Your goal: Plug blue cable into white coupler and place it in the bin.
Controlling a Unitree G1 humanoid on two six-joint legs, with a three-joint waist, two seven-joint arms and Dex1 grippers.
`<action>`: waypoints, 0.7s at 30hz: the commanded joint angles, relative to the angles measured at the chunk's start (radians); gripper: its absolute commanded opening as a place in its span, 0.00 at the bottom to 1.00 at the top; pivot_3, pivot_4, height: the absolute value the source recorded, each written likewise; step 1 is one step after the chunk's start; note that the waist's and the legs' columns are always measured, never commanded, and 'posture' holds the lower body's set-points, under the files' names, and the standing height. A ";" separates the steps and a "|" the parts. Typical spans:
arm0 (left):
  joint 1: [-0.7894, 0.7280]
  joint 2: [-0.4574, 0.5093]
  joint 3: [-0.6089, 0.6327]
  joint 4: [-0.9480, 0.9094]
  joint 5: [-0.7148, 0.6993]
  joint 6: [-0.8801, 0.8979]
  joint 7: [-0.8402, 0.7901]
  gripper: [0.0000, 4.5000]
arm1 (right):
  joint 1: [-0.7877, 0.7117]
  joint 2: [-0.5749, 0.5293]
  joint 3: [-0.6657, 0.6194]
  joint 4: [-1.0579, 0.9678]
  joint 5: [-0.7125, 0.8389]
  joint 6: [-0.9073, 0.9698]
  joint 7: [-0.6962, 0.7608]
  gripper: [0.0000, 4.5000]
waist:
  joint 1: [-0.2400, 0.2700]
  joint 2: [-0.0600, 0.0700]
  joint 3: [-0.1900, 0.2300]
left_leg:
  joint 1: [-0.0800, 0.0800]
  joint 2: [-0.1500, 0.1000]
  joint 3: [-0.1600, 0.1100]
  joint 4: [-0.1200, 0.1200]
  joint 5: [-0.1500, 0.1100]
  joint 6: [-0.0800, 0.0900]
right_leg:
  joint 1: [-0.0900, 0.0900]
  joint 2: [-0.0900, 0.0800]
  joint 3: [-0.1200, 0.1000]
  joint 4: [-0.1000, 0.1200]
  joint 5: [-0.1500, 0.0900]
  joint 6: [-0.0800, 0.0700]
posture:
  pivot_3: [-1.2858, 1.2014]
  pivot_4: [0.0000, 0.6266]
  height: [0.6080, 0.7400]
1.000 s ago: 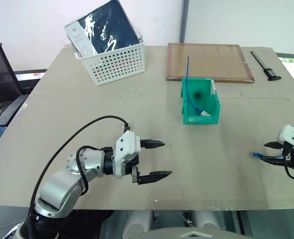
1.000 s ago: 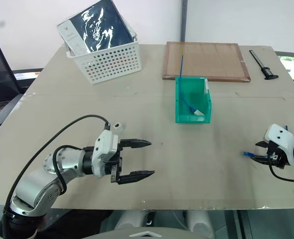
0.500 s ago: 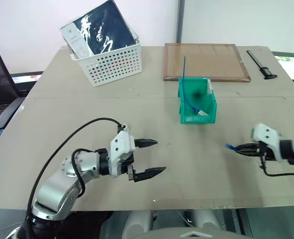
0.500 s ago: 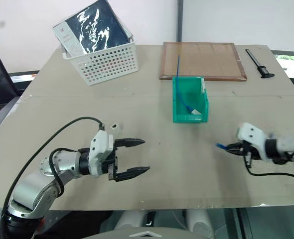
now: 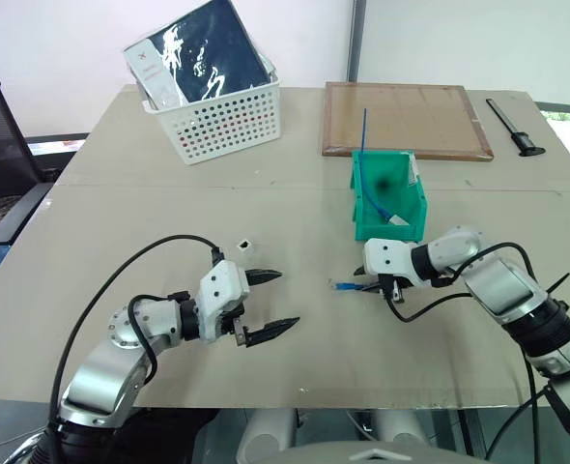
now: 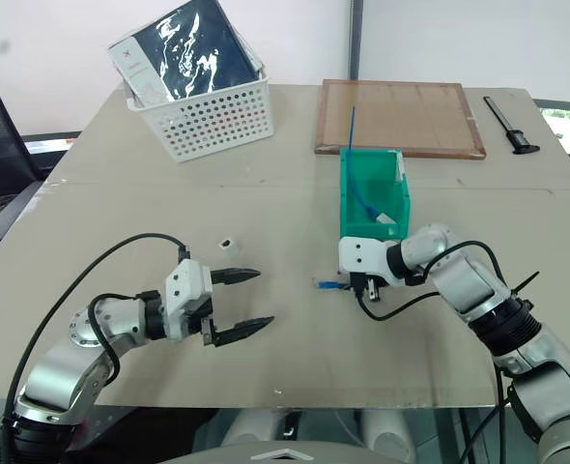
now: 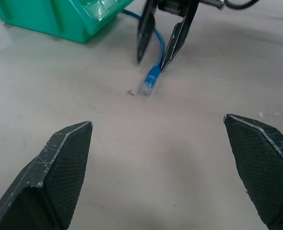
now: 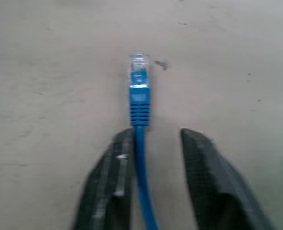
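The blue cable's plug (image 5: 343,286) lies on the table in front of the bin (image 5: 358,193), its clear tip toward my left gripper. My right gripper (image 5: 365,286) straddles the cable (image 8: 140,96) just behind the plug. Its fingers (image 8: 201,163) stand apart, with the cable against one finger and a gap to the other. The white coupler (image 5: 245,246) sits loose on the table just beyond my left gripper (image 5: 287,298), which is wide open and holds nothing. In the left wrist view the plug (image 7: 150,82) rests ahead between my open fingertips.
A second blue cable (image 5: 365,135) sticks up out of the green bin. A white perforated basket (image 5: 229,121) holding a dark packet stands at the back left. A wooden board (image 5: 406,119) and a black tool (image 5: 512,126) lie at the back right.
My right arm swept left across the table with the cable's plug, from the right edge to in front of the bin, and its fingers have parted. My left gripper sank slightly, still open.
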 commanded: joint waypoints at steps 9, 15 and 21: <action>-0.211 -0.095 -0.157 0.207 0.119 -0.053 -0.018 1.00 | 0.471 -0.063 -0.503 -0.376 0.358 -0.028 -0.039 0.99 | 0.019 0.001 0.000 | -0.001 0.000 -0.002 0.000 0.000 0.000 | 0.000 0.000 -0.002 0.000 0.000 0.000 | 0.52 0.24 0.99; -0.316 -0.147 -0.220 0.331 0.170 -0.116 -0.062 1.00 | 0.778 -0.051 -0.702 -0.495 0.375 -0.120 -0.118 0.99 | 0.008 0.001 0.000 | 0.000 0.000 0.003 0.001 0.000 0.000 | 0.000 0.001 0.001 0.001 0.000 0.001 | 0.52 0.24 0.99; -0.406 -0.205 -0.267 0.452 0.215 -0.174 -0.093 1.00 | 0.939 -0.031 -0.783 -0.564 0.359 -0.147 -0.188 0.99 | 0.006 0.001 0.000 | 0.002 0.001 0.004 0.001 0.000 0.000 | 0.002 0.002 0.001 0.001 0.000 0.001 | 0.52 0.24 0.99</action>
